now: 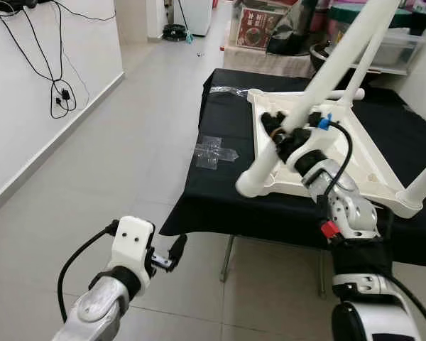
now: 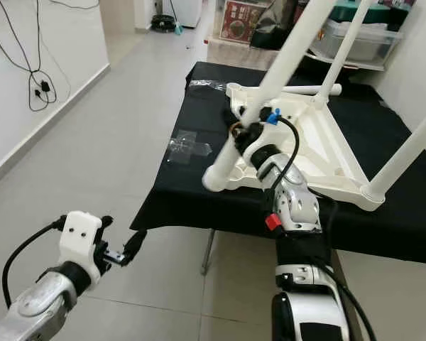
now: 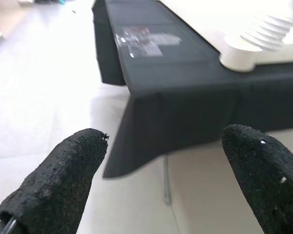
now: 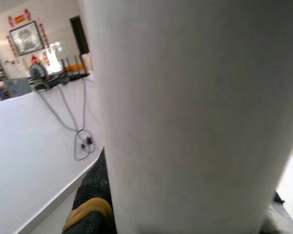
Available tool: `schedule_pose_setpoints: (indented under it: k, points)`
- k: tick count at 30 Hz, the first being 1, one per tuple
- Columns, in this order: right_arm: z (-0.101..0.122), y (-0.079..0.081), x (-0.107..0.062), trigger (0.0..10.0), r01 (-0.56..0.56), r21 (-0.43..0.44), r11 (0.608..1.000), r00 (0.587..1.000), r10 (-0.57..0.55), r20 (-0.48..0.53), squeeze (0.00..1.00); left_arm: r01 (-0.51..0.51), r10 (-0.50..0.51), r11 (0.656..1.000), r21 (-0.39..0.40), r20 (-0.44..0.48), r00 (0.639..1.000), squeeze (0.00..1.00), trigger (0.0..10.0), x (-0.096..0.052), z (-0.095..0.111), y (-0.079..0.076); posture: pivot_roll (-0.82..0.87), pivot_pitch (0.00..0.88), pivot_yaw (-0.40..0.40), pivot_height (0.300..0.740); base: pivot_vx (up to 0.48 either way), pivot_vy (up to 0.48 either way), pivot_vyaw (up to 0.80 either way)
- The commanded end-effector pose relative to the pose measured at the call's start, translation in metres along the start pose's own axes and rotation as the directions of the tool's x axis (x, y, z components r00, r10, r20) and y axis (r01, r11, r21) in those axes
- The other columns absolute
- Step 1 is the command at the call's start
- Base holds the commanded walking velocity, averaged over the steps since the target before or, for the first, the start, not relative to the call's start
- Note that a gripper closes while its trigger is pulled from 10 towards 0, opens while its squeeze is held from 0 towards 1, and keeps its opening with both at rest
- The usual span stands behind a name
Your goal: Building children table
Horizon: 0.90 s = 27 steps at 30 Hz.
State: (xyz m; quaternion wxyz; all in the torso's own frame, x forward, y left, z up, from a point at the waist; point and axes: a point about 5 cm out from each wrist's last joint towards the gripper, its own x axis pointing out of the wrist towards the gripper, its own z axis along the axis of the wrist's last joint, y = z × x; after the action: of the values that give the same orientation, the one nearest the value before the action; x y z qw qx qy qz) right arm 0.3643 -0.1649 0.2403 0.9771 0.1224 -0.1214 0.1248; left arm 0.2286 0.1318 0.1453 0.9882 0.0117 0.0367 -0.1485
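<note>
- I can't read any writing; the red box (image 1: 259, 27) far back has print too small to make out
- White plastic tabletop (image 1: 319, 149) lies upside down on the black cloth-covered table (image 1: 220, 192); smooth, round legs stand up from its corners
- My right gripper (image 1: 284, 131) is clamped around the near white leg (image 1: 326, 67)
- My left gripper (image 3: 161, 180) hangs with fingers spread, a little above table height, over the tiled floor (image 1: 121, 142); clear tape (image 1: 214, 151) on the cloth

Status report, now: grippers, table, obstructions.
Right gripper shut on white table leg at upturned tabletop. Left gripper open, over floor. Clear tape on black cloth.
</note>
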Motion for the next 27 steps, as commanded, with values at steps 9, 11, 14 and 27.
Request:
schedule_pose_setpoints:
  k: [9, 11, 14, 27]
  points:
    - [-0.005, 0.025, -0.001, 10.0, -0.018, -0.097, 0.995, 0.998, 0.024, 0.064, 0.00, -0.066, 0.066, 0.997, 0.034, 0.001, 0.998, 0.00, 10.0, -0.003, -0.008, -0.001, 0.12, 0.045, -0.101, 0.740, 0.058, 0.000, 0.00]
    - [-0.005, 0.028, 0.000, 10.0, -0.015, -0.105, 0.994, 0.997, 0.022, 0.069, 0.00, -0.076, 0.076, 0.996, 0.037, 0.000, 0.997, 0.00, 10.0, -0.002, -0.010, -0.001, 0.12, 0.044, -0.103, 0.740, 0.334, 0.000, 0.00]
    - [-0.005, 0.028, 0.001, 10.0, -0.006, -0.107, 0.994, 0.997, 0.014, 0.075, 0.00, -0.072, 0.073, 0.997, 0.031, -0.004, 0.997, 0.00, 10.0, -0.002, -0.012, -0.001, 0.12, 0.046, -0.103, 0.740, 0.352, -0.281, 0.00]
    - [-0.003, 0.032, 0.003, 10.0, 0.001, -0.119, 0.993, 0.995, 0.011, 0.101, 0.00, -0.068, 0.068, 0.997, 0.023, -0.024, 0.997, 0.00, 10.0, 0.000, -0.018, -0.005, 0.12, 0.048, -0.105, 0.740, 0.335, -0.222, 0.00]
